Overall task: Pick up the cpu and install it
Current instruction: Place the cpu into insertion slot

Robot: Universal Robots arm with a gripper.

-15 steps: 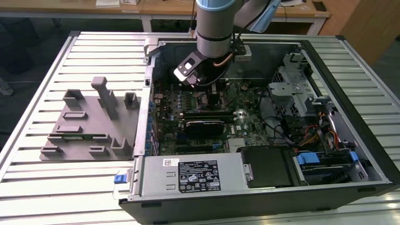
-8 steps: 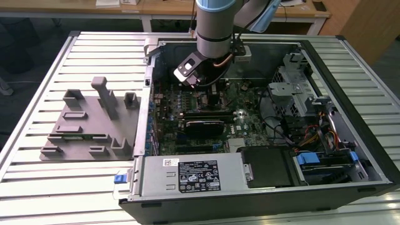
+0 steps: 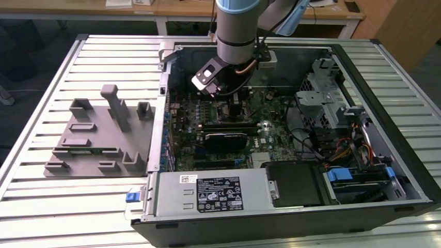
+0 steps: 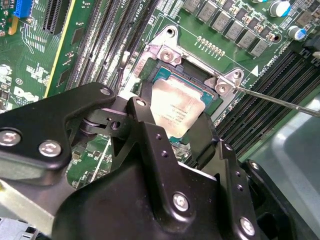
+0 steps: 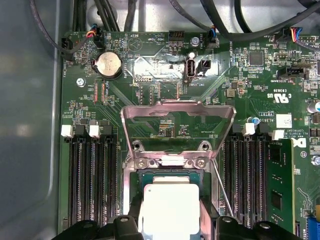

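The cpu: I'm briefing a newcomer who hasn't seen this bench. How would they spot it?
Inside the open black computer case, find the green motherboard and its flipped-up silver metal socket frame. At that frame's hinge, gripped by the black claw, is the shiny silver square cpu, the one solid bright tile among long black slots.

You're looking at a silver-topped cpu [image 5: 169, 210] with a pale border, a green motherboard [image 5: 165, 125], and black memory slots [image 5: 92, 180] with white latches [image 5: 66, 131].

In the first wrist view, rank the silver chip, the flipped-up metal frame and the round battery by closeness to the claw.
1. The cpu, held in the gripper.
2. The metal frame, raised just beyond it.
3. The round battery, farthest, near the board's edge.
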